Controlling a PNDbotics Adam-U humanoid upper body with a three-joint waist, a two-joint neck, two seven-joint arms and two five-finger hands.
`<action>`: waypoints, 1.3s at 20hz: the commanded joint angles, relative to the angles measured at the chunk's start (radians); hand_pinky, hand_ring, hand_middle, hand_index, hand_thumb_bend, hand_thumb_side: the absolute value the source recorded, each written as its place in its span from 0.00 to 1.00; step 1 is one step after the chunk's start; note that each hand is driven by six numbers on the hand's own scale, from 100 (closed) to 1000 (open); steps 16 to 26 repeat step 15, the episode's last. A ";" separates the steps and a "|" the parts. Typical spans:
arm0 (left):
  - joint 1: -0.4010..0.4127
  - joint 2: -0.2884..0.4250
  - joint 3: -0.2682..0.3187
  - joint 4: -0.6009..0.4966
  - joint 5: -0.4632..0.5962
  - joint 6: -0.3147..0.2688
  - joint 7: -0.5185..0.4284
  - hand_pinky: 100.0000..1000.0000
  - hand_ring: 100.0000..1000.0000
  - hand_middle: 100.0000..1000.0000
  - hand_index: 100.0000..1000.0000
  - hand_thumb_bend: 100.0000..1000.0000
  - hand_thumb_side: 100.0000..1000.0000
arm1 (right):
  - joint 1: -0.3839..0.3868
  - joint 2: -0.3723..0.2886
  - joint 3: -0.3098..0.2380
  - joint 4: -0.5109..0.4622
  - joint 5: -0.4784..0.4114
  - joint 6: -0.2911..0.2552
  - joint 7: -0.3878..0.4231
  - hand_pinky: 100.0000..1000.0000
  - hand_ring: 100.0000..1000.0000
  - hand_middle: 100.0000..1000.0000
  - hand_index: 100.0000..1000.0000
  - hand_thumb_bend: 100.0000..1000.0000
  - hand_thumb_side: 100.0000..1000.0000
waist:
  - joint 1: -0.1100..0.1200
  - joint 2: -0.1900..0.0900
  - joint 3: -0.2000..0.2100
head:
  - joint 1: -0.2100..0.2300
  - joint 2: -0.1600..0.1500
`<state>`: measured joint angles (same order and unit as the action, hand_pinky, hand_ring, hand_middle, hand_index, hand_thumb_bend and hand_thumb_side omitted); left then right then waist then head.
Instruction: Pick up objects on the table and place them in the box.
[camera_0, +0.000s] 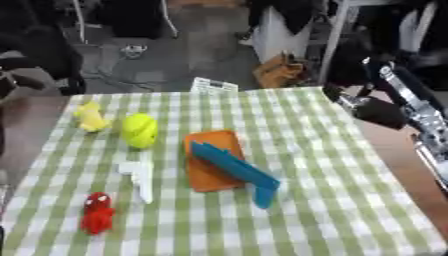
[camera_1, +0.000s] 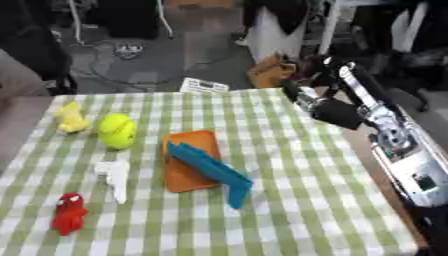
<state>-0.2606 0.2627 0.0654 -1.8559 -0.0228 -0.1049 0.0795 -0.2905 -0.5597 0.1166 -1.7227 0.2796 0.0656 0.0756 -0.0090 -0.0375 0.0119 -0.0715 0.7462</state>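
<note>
Right eye view: your right hand (camera_1: 337, 112) hung at the table's far right edge; fingers unreadable, nothing seen in it. Well to its left on the checked cloth (camera_1: 297, 200) lay the box, the orange tray (camera_1: 185, 167), blue toy gun (camera_1: 214, 172) across it, long axis near-right to far-left; beyond, white piece (camera_1: 114, 179), green ball (camera_1: 117, 131), yellow toy (camera_1: 70, 118), red figure (camera_1: 69, 214). The last four remained unboxed.

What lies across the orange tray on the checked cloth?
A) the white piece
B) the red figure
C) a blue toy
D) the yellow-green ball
C: the blue toy lies slantwise over the orange tray, its lower end on the cloth; the other three sit to the tray's left.
</note>
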 joint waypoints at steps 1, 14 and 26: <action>-0.008 0.012 0.003 -0.010 0.001 0.000 -0.001 0.49 0.66 0.71 0.83 0.08 0.85 | -0.002 -0.033 -0.027 -0.034 0.003 0.009 -0.010 0.39 0.64 0.65 0.88 0.59 0.52 | -0.008 0.009 -0.002 | 0.002 -0.007; -0.003 0.008 0.004 -0.008 0.003 0.000 -0.001 0.49 0.66 0.71 0.83 0.08 0.86 | 0.062 -0.037 -0.070 -0.045 0.030 0.035 -0.056 0.38 0.62 0.63 0.87 0.60 0.48 | -0.009 0.011 -0.005 | 0.007 -0.001; -0.002 0.008 0.004 -0.008 0.003 0.000 -0.001 0.49 0.66 0.71 0.83 0.08 0.86 | 0.063 -0.037 -0.071 -0.046 0.030 0.035 -0.057 0.38 0.62 0.63 0.87 0.60 0.48 | -0.009 0.011 -0.005 | 0.006 -0.001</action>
